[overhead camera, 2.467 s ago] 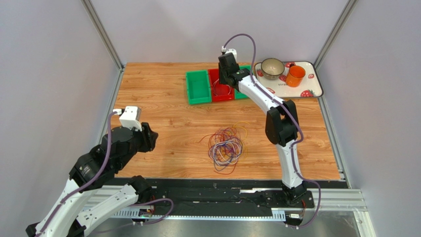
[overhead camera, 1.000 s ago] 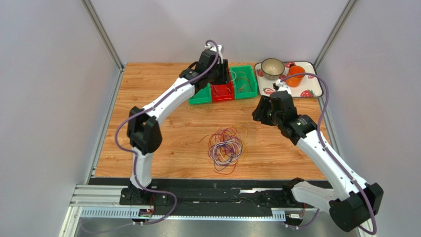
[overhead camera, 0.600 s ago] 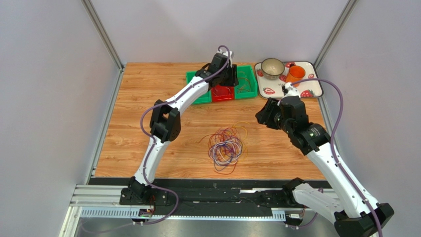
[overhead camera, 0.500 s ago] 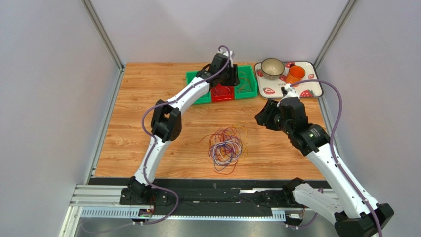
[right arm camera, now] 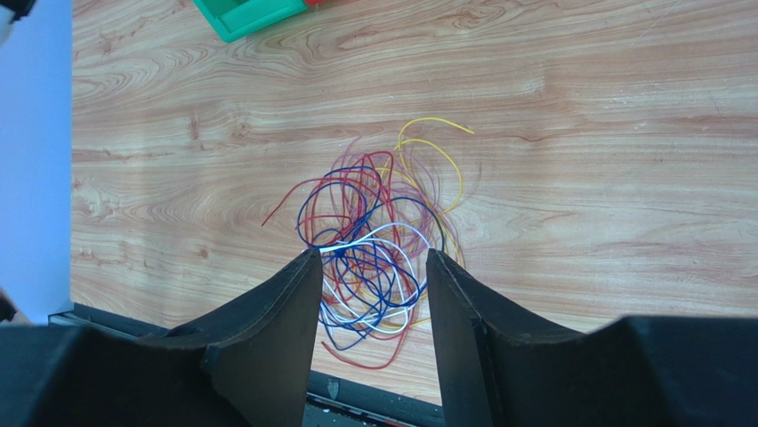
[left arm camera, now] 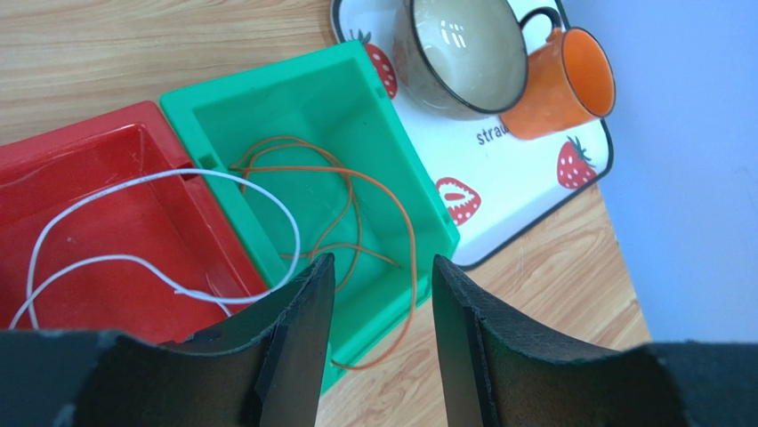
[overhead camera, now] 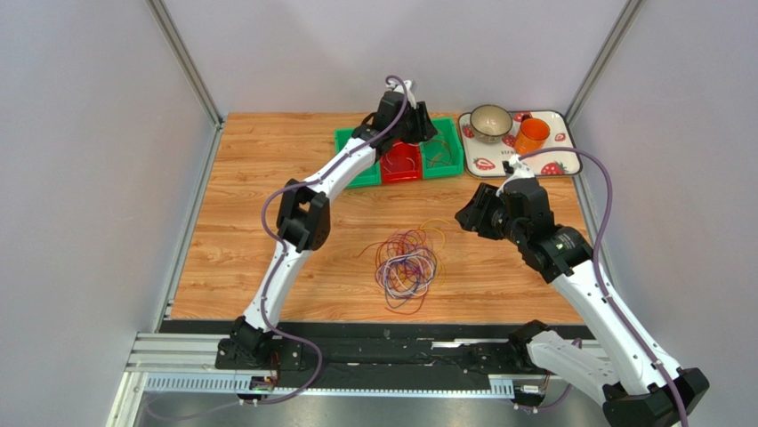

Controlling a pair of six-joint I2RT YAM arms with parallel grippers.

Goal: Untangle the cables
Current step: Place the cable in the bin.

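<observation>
A tangle of cables (overhead camera: pixel 407 267) in red, blue, white, yellow and purple lies mid-table; it also shows in the right wrist view (right arm camera: pixel 365 200). My right gripper (overhead camera: pixel 467 218) hovers above and right of it, open and empty (right arm camera: pixel 374 256). My left gripper (overhead camera: pixel 412 132) is open and empty (left arm camera: pixel 383 262) above the bins at the back. An orange cable (left arm camera: pixel 356 205) lies in the right green bin (left arm camera: pixel 391 133), one loop reaching over its near wall. A white cable (left arm camera: pixel 133 222) lies in the red bin (left arm camera: pixel 107 160).
Three bins stand side by side at the back: green (overhead camera: pixel 354 165), red (overhead camera: pixel 400 166), green (overhead camera: pixel 442 158). A strawberry-print tray (overhead camera: pixel 556 160) at the back right holds a bowl (overhead camera: pixel 490 123) and an orange mug (overhead camera: pixel 532 135). Grey walls enclose the table.
My left gripper moved right and back, from over the open table at the left to over the red and right green bins. My right gripper shifted right and nearer, toward the tangle.
</observation>
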